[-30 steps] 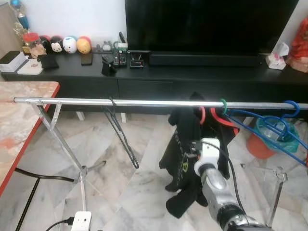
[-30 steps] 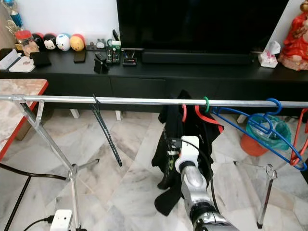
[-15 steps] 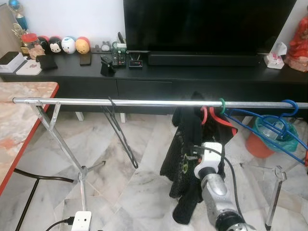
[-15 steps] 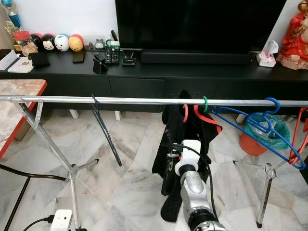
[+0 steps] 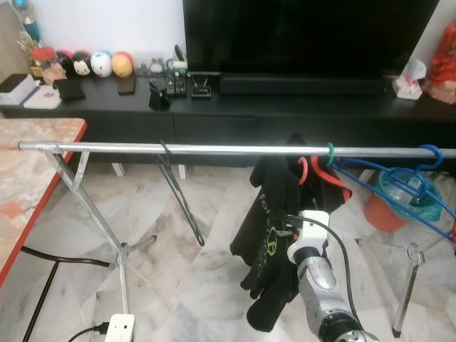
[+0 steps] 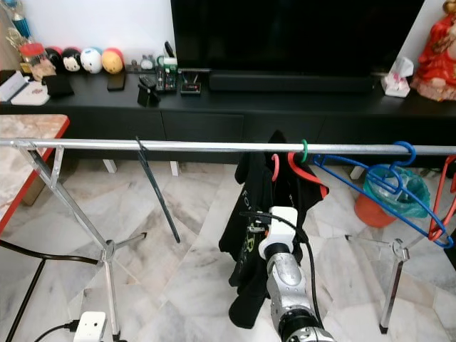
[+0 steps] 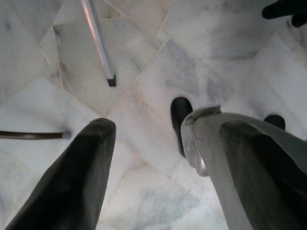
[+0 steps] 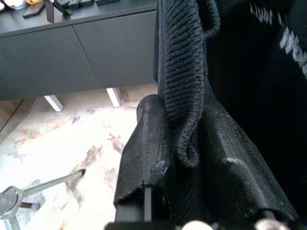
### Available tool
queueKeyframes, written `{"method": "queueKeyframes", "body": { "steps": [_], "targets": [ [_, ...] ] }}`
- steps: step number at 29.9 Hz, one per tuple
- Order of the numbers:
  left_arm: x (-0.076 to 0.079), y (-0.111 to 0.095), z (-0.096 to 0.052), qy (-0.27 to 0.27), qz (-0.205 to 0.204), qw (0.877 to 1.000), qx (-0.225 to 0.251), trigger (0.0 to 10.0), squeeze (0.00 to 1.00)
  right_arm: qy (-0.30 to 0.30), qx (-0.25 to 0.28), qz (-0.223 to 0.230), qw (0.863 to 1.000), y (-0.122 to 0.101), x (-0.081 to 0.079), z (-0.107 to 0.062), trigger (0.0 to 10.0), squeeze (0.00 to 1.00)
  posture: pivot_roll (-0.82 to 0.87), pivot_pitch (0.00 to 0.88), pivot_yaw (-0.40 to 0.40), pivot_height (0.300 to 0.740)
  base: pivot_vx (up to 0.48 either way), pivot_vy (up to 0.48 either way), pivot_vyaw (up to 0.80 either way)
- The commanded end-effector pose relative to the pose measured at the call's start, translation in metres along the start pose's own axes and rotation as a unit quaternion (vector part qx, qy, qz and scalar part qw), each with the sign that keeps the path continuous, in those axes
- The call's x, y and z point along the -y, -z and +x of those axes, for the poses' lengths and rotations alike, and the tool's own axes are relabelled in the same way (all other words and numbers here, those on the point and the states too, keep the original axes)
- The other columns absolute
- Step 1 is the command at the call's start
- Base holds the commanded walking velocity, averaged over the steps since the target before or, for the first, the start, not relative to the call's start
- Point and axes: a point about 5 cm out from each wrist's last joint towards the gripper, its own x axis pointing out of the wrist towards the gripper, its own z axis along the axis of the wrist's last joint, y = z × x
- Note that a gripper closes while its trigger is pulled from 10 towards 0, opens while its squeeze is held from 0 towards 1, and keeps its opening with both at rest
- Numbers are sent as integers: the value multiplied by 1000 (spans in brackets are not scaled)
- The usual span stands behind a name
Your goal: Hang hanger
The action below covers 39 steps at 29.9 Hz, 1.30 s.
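- Judging from the head views, we take the hanging itself as not yet done: the red hanger (image 5: 322, 173) has its hook below the silver rail (image 5: 214, 150), with the black T-shirt (image 5: 274, 228) draped from it, just beside the green hook (image 5: 330, 152) and the blue hangers (image 5: 399, 187).
- What we think is left is to get the hook over the rail, and only then the release: in the right wrist view, the right gripper (image 8: 184, 158) has its jaws closed on a ribbed black fold of the T-shirt, so we need to keep hold and hook the hanger on the rail.
- We see the left gripper (image 7: 168, 158) hanging idle over the marble floor (image 7: 144, 57), jaws spread wide and empty.
- An empty black hanger (image 5: 178, 196) hangs further left on the rail, well apart from the shirt.
- The shirt covers most of the red hanger, so we cannot tell how squarely its shoulders sit in the fabric.
- In the head views our own wrist hides the fingertips; we rely on the wrist view for the grip.
- We cannot tell how far the red hook is from the rail.
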Motion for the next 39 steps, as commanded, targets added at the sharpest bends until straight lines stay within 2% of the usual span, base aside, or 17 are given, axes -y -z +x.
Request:
{"method": "queueKeyframes", "body": {
  "steps": [1,7,12,26,39],
  "targets": [
    [-2,6,-2,-1,-5,1000,-11,10000,0,4,28,0,1000,-15,3,6,10000,0,-11,0,-11,740,-319,0,0],
    [2,6,-1,0,-7,1000,-16,10000,0,9,31,0,999,-18,5,8,10000,0,-9,4,-10,740,-326,0,0],
    [7,-3,3,1,-8,1000,-17,10000,0,9,31,0,999,-19,5,9,10000,0,-9,15,-11,740,-339,0,0],
    [-1,-9,4,-1,-7,1000,-13,10000,0,8,27,0,1000,-19,4,10,10000,0,-7,29,-11,740,-342,0,0],
    [2,-17,7,0,-6,1000,-12,10000,0,14,28,0,1000,-20,6,10,10000,0,-2,18,-12,740,-344,0,0]
  ]
}}
